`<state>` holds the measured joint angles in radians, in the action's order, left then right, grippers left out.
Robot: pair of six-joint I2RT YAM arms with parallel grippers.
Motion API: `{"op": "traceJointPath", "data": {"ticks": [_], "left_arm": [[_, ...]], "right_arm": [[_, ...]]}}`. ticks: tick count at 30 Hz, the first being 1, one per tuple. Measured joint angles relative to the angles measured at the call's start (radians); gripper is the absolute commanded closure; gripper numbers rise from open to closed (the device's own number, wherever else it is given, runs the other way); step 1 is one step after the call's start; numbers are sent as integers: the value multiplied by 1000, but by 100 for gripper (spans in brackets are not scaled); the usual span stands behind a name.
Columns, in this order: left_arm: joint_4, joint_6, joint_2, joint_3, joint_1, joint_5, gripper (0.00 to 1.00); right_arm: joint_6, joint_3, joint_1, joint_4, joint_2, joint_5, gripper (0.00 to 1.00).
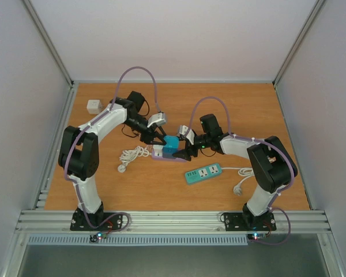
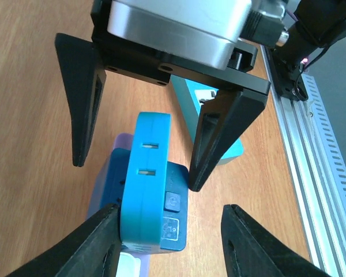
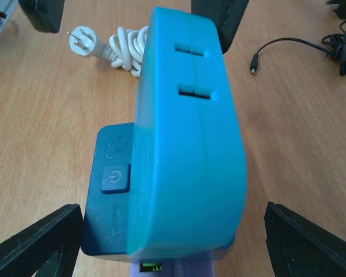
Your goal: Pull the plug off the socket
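Here's the blue plug (image 1: 170, 144), seated upright on the lavender socket (image 1: 160, 156) just left of the wooden table's (image 1: 265, 109) centre, and both arms are right on it. Close up from the left wrist, its light blue shell shows two slots on top, with a darker blue body and a power button on one side. The left gripper (image 2: 172, 209) comes in from the plug's 10 o'clock in the overhead view and straddles it, jaws apart. One finger sits hard beside the light blue shell, though I cannot tell whether it touches. The other stands clear of the dark body with bare wood between, so no grip there. The right gripper (image 3: 173, 206) faces it from 3 o'clock, its fingers (image 3: 37, 245) spread wide and clear of the plug on both sides, holding nothing. From the left wrist, one right-arm fingertip looks close to the dark body's corner, but I cannot tell if there is contact. Moving outward, a coiled white cable (image 1: 132, 154) with a pronged end lies at the plug's 9 o'clock. A teal power strip (image 1: 203, 173) lies at 4 o'clock beyond the right gripper, its white cord (image 1: 239, 189) ending near the right arm. A thin black cable (image 3: 294, 43) lies on the wood beyond the plug in the right wrist view. A small white cube (image 1: 94, 106) sits far off at 10 o'clock, near the back left corner.
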<state>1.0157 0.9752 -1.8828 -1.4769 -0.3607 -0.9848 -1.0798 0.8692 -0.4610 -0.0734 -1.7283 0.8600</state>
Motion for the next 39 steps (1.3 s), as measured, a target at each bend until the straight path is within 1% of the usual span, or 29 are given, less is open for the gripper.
{"op": "traceJointPath", "data": {"ticks": [3, 6, 9, 16, 21, 22, 25, 29, 31, 36, 38, 39], "left_arm": [[-3, 12, 6, 14, -1, -3, 54], [-9, 29, 8, 34, -1, -4, 56], [-37, 29, 21, 60, -6, 0, 60], [-165, -6, 105, 151, -43, 13, 67], [-279, -35, 171, 225, -51, 36, 68], [-299, -36, 182, 240, -51, 43, 67], [-342, -38, 203, 270, -50, 59, 57], [-362, -1, 226, 298, -50, 59, 48], [-375, 16, 241, 321, -50, 60, 45], [-418, 32, 253, 351, -50, 72, 43], [-436, 33, 253, 352, -53, 77, 34], [-443, 39, 253, 352, -54, 79, 32]], "right_arm": [[0, 2, 0, 0, -1, -1, 13], [0, 3, 0, -1, -1, -1, 10], [1, 3, 0, -9, -1, -1, 9], [1, 3, -7, -33, -1, 0, 9], [-6, -11, -22, -51, -1, -4, 10], [-10, -15, -26, -53, -1, -6, 10], [-20, -27, -38, -58, -1, -12, 14], [-22, -31, -40, -68, -1, -16, 18], [-22, -31, -40, -73, -1, -16, 19], [-22, -31, -42, -77, -1, -17, 23], [-22, -31, -42, -78, -1, -18, 26], [-22, -31, -42, -79, -1, -19, 27]]}}
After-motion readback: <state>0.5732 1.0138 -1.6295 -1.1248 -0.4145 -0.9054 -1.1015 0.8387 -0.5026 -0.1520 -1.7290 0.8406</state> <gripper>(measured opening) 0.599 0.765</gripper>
